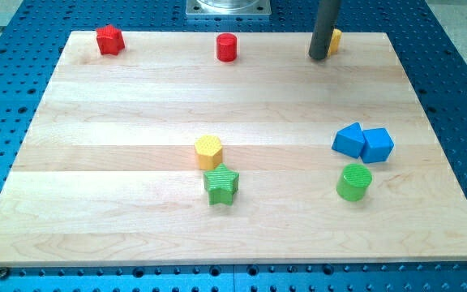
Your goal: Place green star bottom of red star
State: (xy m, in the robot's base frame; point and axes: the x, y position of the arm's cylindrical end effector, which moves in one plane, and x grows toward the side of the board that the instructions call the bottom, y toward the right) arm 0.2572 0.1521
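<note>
The green star [221, 186] lies low on the wooden board, just left of its middle. The red star [110, 40] sits at the board's top left corner, far from the green star. My tip [319, 57] is at the view's top right, touching or just beside a yellow block [334, 40] that the rod partly hides. The tip is far from both stars.
A yellow hexagon block [208, 151] sits right above the green star, nearly touching it. A red cylinder [227, 47] stands at top centre. Two blue blocks [350, 139] [377, 145] touch at the right, with a green cylinder [353, 182] below them.
</note>
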